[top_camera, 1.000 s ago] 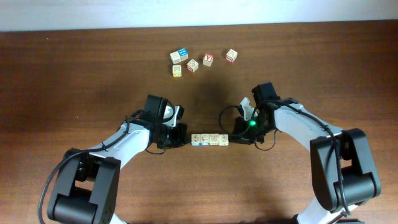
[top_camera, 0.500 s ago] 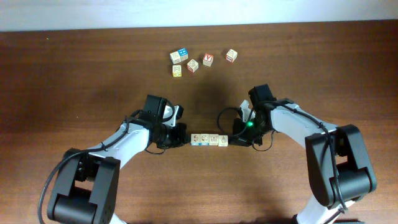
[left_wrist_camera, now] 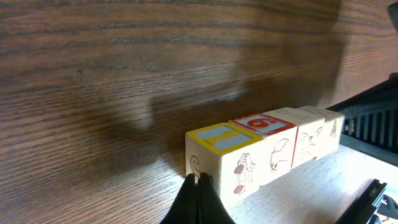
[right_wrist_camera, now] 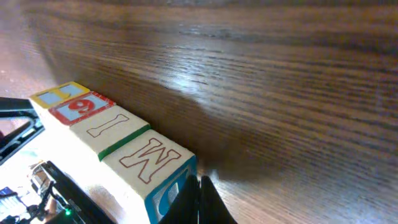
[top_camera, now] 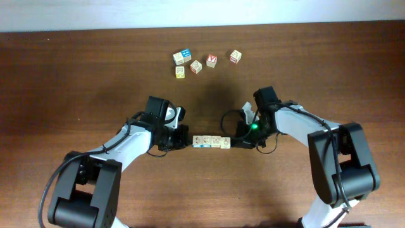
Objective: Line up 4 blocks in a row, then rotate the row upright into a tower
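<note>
Left gripper [top_camera: 187, 139]: fingers pressed together, tip at the left end of the row, against the yellow-framed block [left_wrist_camera: 224, 138].
Right gripper [top_camera: 236, 142]: fingers pinched together, tip at the right end, against the "M" block [right_wrist_camera: 149, 158].
Blocks [top_camera: 212, 141]: four in one straight, touching row, between both grippers.
Surface [top_camera: 76, 95]: dark wood.
Other cubes [top_camera: 195, 66]: six, loosely clustered, well apart at the far side.

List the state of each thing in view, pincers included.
left pincer, shut, at the row's left end
right pincer, shut, at the row's right end
row of four blocks, touching side by side, between the pincers
loose blocks, six, scattered apart, untouched
</note>
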Robot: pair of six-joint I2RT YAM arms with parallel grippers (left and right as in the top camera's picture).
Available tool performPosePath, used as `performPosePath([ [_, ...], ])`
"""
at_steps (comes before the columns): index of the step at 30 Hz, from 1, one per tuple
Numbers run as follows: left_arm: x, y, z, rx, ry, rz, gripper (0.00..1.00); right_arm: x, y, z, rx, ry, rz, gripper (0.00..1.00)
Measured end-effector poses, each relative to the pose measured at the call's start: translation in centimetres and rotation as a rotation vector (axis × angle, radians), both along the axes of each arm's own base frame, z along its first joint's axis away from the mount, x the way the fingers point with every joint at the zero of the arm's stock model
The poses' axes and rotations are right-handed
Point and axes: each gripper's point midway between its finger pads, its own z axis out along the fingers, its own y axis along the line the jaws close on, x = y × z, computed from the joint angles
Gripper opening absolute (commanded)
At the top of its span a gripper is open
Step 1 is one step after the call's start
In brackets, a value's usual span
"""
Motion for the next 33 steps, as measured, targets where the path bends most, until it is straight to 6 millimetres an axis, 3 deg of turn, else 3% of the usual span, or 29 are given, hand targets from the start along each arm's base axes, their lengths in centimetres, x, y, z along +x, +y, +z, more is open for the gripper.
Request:
performPosePath([
  [4, 0.0, 0.2, -0.1, 0.011, 0.0, 0.005, 0.0, 0.6, 0.2, 2.4, 0.018, -0.074, 0.001, 0.04],
  [14, 0.3, 1.8, -1.0, 0.083, 0.0, 0.041, 0.0, 1.1, 2.9, 4.0, -0.072, -0.136, 0.088, 0.04],
  [33, 0.4, 2.9, -1.6, 0.128, -0.001, 0.064, 0.0, 1.3, 4.7, 5.1, -0.223, -0.229, 0.153, 0.04],
])
